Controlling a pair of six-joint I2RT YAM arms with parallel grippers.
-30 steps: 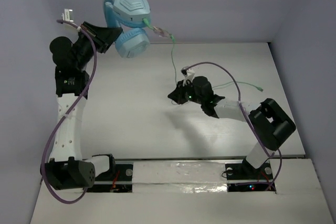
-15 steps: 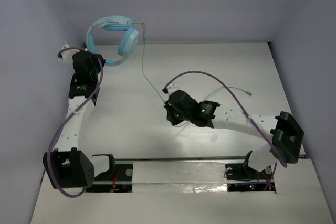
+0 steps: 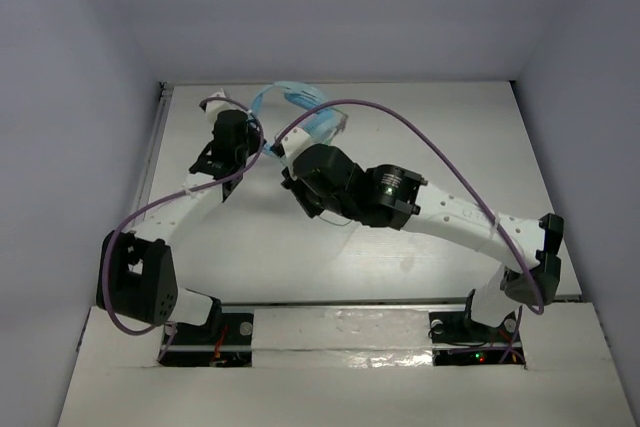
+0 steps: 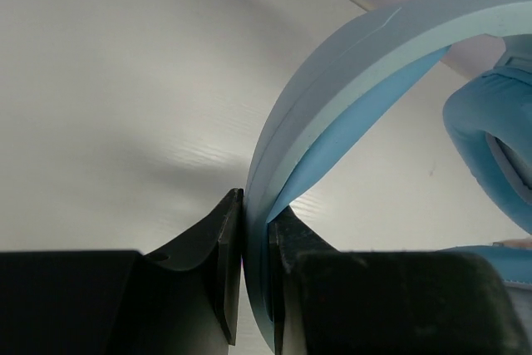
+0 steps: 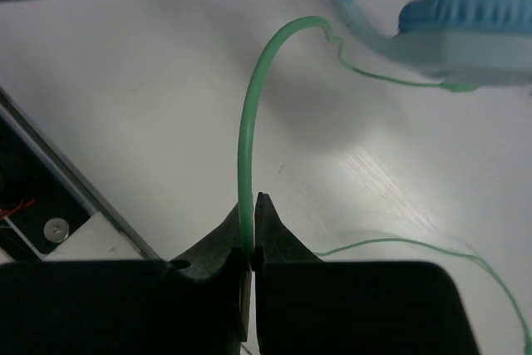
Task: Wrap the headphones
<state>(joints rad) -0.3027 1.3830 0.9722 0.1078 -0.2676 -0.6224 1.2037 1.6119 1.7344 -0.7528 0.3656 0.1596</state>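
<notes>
The light blue headphones (image 3: 300,99) are held above the far middle of the white table. My left gripper (image 3: 258,139) is shut on their headband; the left wrist view shows the band (image 4: 349,81) pinched between the jaws (image 4: 256,230), with a padded earcup (image 4: 490,147) to the right. My right gripper (image 3: 292,169) sits just right of the left one, close to the headphones. In the right wrist view it (image 5: 252,218) is shut on the pale green cable (image 5: 246,139), which arcs up towards the headphones (image 5: 432,31). More thin cable (image 5: 399,243) lies loose on the table.
A thick purple robot cable (image 3: 410,125) arches over the right arm, and another (image 3: 150,212) follows the left arm. The arms nearly touch at the far middle. The table's front rail (image 3: 340,315) and the arm bases are near. The table's edge (image 5: 58,180) shows in the right wrist view.
My left arm has swung the headphones down from high at the far left to above the table's far middle. My right arm has risen, still holding the cable.
</notes>
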